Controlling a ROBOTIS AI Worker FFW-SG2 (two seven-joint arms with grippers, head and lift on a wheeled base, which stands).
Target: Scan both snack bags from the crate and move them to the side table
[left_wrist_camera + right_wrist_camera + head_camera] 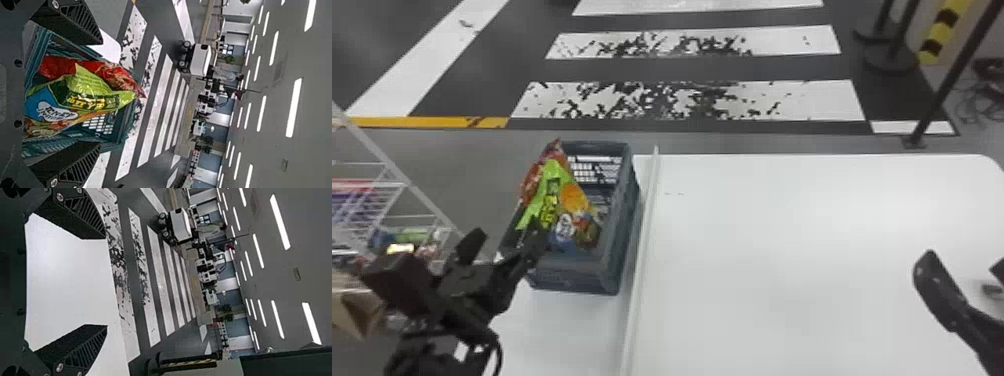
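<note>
Left pincer (98,93): released, its two fingers spread, with both snack bags showing between them; no grasp seen. Right pincer (105,280): released and unloaded, over the table (782,240).

Location: green bag (92,84) and red bag (58,66) lean side by side in the crate (572,272), upper ends above its rim. Scanning and transfer judged outstanding for both.

Handling, assessed: light, soft and yielding, liable to slide on smooth pads; contents probably brittle. Recommended hold is the green bag's upper part, below its end seam, fingers across the width, closed with moderate pressure. Squeezing the full belly risks crushing; pinching the tip alone risks slippage. Red bag lies close against it and may be dragged along.

Materials: bags of glossy printed film, creased, pillow-shaped, narrowing to pointed upper corners. Crate of rigid blue-grey plastic, rectangular, with slotted walls. Table top smooth, white, flat, one far corner rounded; a straight raised strip (645,240) runs beside the crate. Fingers black, wedge-shaped, ribbed along their sides.
</note>
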